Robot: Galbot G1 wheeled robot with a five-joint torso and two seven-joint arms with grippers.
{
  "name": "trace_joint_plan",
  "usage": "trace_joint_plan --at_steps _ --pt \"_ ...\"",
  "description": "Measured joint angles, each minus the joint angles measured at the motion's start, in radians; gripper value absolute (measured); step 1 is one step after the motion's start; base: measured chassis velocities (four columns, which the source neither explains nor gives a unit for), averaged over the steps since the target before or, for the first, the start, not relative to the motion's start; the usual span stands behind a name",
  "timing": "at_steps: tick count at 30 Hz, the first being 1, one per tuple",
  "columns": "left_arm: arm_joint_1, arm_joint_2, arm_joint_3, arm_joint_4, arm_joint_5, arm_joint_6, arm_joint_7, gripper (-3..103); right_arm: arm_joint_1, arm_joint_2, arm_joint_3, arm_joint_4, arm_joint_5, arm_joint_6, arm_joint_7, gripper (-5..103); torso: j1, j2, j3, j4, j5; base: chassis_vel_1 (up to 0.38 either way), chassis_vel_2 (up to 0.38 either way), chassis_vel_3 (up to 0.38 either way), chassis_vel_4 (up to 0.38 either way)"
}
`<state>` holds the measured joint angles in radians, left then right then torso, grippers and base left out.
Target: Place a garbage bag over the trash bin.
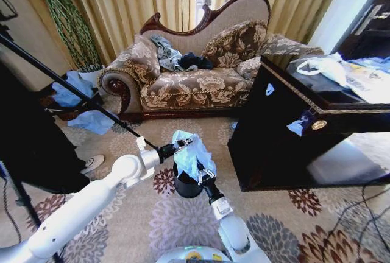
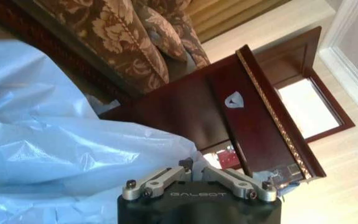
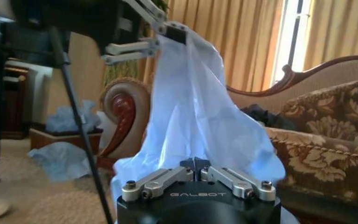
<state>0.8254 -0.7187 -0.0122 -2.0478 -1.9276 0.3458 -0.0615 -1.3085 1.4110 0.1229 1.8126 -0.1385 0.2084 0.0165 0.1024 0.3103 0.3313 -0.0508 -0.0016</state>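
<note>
1. Right gripper [image 1: 203, 175], closest to our head cam, sits at the near side of the trash bin [image 1: 186, 187]; its fingers [image 3: 195, 164] are pressed together on the lower part of the garbage bag [image 1: 190, 153].
2. Pale blue bag hangs bunched just above the black bin, draped over the bin's top, stretched betw. our two grippers.
3. Left gripper [image 1: 183, 144] comes in from the left & pinches the bag's upper edge, fingers closed on the film; in the right wrist view it holds the top corner [image 3: 177, 33] w/ the sheet falling down from it.
4. Bin stands on the floral carpet [image 1: 286, 226], in front of the patterned sofa [image 1: 195, 80].
5. Dark wood cabinet [image 1: 286, 147] stands to the bin's right, near but apart.
</note>
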Motion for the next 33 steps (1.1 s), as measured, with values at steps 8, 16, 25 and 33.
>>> trace_joint_plan --at_steps 8,16,25,33 --pt "-0.045 0.003 0.022 0.002 -0.004 0.000 -0.001 0 0.129 0.027 0.002 -0.051 0.080 -0.027 -0.005 0 0.000 0.000 0.000 0.0000 0.0000 0.000 0.000 0.000 0.000" --pt "-0.085 0.034 0.035 -0.006 -0.035 0.006 0.004 0 0.167 -0.027 -0.027 -0.077 0.218 0.011 -0.170 0 0.000 0.000 0.000 -0.0001 -0.0001 0.000 0.000 0.000 0.000" --pt "-0.110 0.086 0.056 -0.047 -0.079 0.009 0.008 0 0.232 0.042 -0.024 -0.160 0.242 0.066 -0.214 0 0.000 0.000 0.000 0.0000 -0.0002 0.000 0.000 0.000 0.000" --pt "-0.125 0.111 0.066 -0.075 -0.106 0.011 0.010 0 0.262 0.051 -0.018 -0.200 0.198 0.055 -0.216 0 0.000 0.000 0.000 -0.0001 0.0000 0.000 0.000 0.000 0.000"
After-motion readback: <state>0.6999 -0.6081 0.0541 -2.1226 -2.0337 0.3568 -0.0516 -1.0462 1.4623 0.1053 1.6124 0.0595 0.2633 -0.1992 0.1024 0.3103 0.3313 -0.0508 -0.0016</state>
